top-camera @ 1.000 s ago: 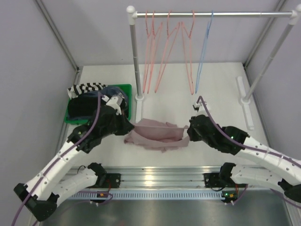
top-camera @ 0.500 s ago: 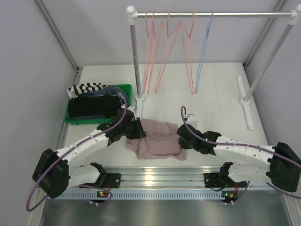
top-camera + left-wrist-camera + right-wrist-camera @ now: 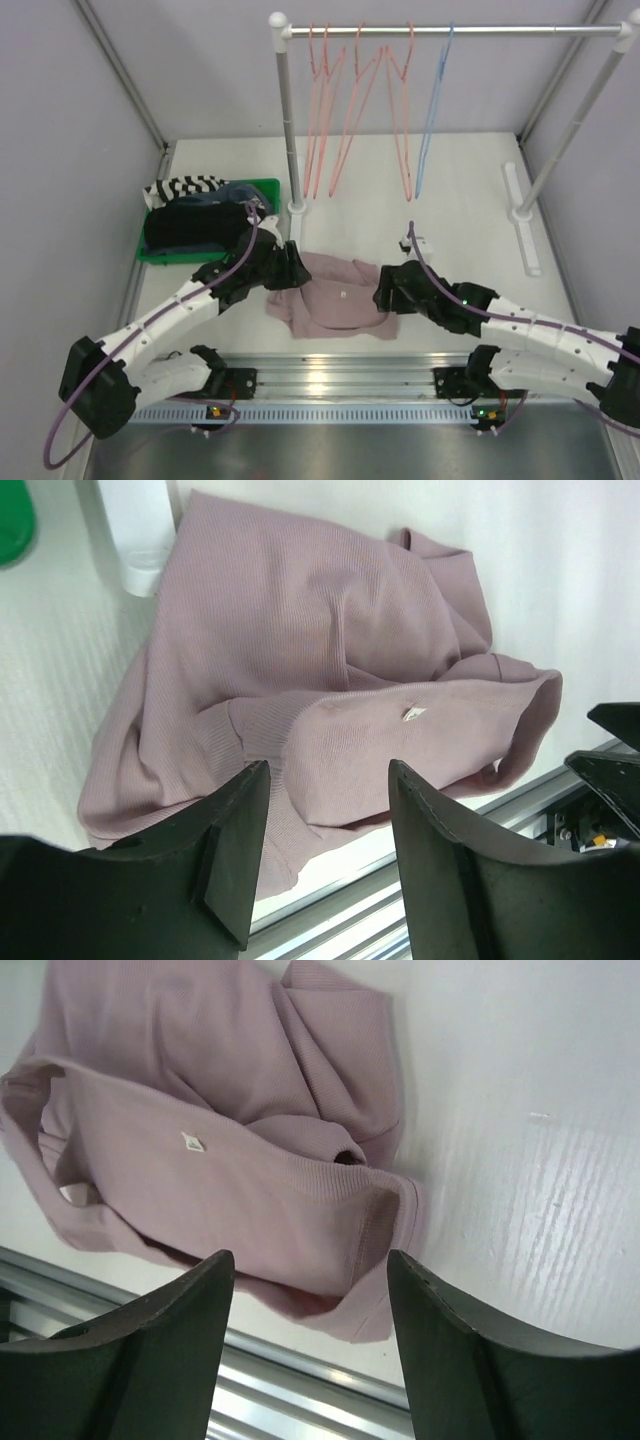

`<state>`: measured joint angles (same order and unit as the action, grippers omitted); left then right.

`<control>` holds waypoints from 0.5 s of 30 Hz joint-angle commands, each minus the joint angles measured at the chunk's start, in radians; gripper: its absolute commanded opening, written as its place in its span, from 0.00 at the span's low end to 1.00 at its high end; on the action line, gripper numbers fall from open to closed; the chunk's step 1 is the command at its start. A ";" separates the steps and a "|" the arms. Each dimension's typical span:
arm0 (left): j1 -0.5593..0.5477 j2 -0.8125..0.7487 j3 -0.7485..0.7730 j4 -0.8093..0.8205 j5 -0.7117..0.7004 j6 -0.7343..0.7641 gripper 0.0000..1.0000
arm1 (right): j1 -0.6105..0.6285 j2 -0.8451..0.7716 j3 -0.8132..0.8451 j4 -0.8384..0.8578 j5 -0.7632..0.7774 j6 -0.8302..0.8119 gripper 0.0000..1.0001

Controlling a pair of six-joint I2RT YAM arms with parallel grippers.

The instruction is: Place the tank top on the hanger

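The dusty-pink tank top lies crumpled on the white table between my two grippers, a small white label showing on it. My left gripper hovers at its left edge, open, with nothing between its fingers. In the left wrist view the tank top spreads out beyond the open left gripper. My right gripper is at the cloth's right edge, also open and empty. The right wrist view shows the folded hem of the tank top just past the right gripper. The light-blue hanger hangs on the rail at the back.
Several pink hangers hang left of the blue one. The rack's left post stands just behind the cloth. A green bin holds striped and dark clothes at the left. An aluminium rail runs along the near table edge.
Both grippers have opened and let go of the tank top, which was stretched between them and now lies slack on the table. Both arms have dropped lower.
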<state>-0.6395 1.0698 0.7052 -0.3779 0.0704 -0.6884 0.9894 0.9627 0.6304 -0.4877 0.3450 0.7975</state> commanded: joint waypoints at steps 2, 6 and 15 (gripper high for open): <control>0.003 -0.080 0.043 -0.061 -0.061 0.003 0.56 | -0.009 -0.087 0.063 -0.112 0.011 0.023 0.63; 0.003 -0.120 0.045 -0.095 -0.061 -0.005 0.56 | -0.006 -0.185 0.089 -0.201 0.005 0.035 0.60; 0.003 -0.172 0.076 -0.148 -0.061 -0.005 0.56 | -0.006 -0.201 0.505 -0.422 0.072 -0.086 0.56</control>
<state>-0.6395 0.9203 0.7288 -0.5056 0.0242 -0.6899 0.9897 0.7273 0.9550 -0.8330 0.3698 0.7769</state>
